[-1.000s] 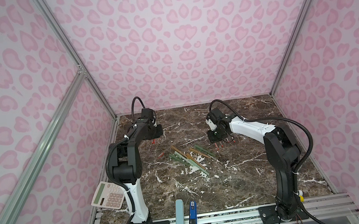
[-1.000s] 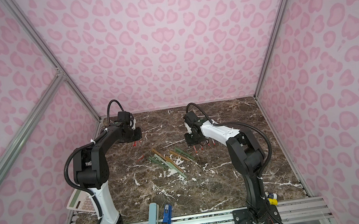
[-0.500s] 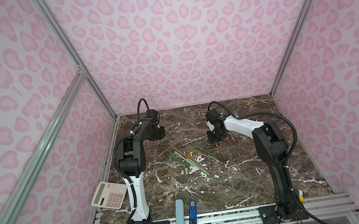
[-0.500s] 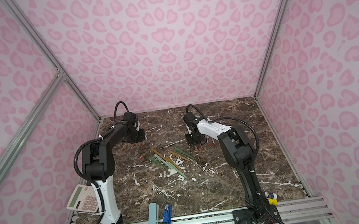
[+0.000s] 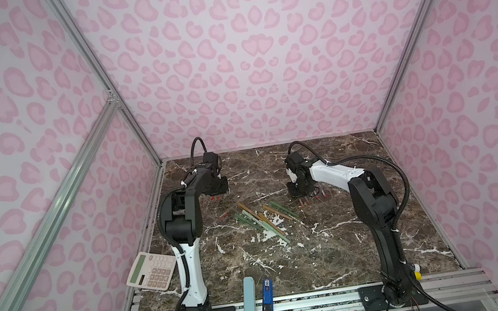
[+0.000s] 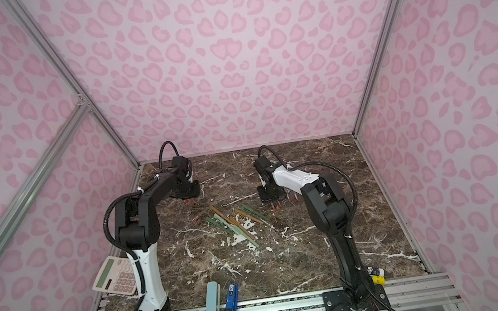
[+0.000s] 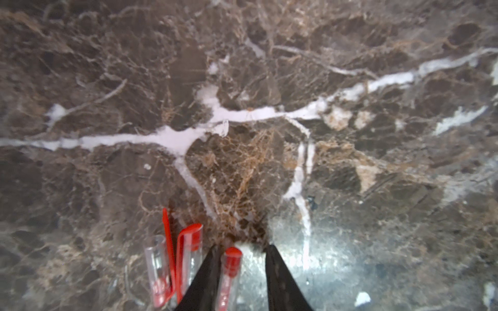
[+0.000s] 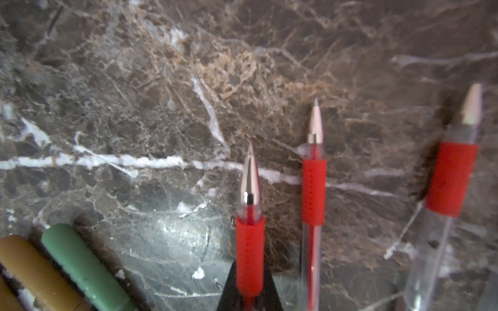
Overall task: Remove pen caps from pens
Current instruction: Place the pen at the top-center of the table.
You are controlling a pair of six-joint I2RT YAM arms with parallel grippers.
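Well, here is what you have in front of you.

- Your left gripper (image 7: 242, 246) is low over the marble table (image 7: 242, 80), in the far part on the left arm's side. Its black fingers (image 7: 204, 280) stand apart with a plain gap.
- In that gap lies a clear cap with a red end (image 7: 231, 269). It leans on one finger and does not reach the other, so nothing is clamped.
- Just outside the fingers lie two more red-clip caps (image 7: 188, 242), side by side on the marble.
- Your right gripper (image 8: 250, 269) is closed tight on a red-grip pen (image 8: 249, 242). The metal tip is bare and points away from the wrist (I cannot tell if the pen rests on the table).
- Two other uncapped red pens (image 8: 312, 188) lie beside it, one near and one further off and blurred.
- A sage-green pen (image 8: 80, 264) and a tan pen (image 8: 35, 272) lie close together, not touching, on the held pen's other side.
- In both top views the pile of green and tan pens (image 5: 262, 220) is in the middle of the table, between the two arms.
- At the near edge you see a calculator (image 5: 151, 271), a pale-blue case (image 5: 250, 303) and a blue-and-black tool (image 5: 268, 304).
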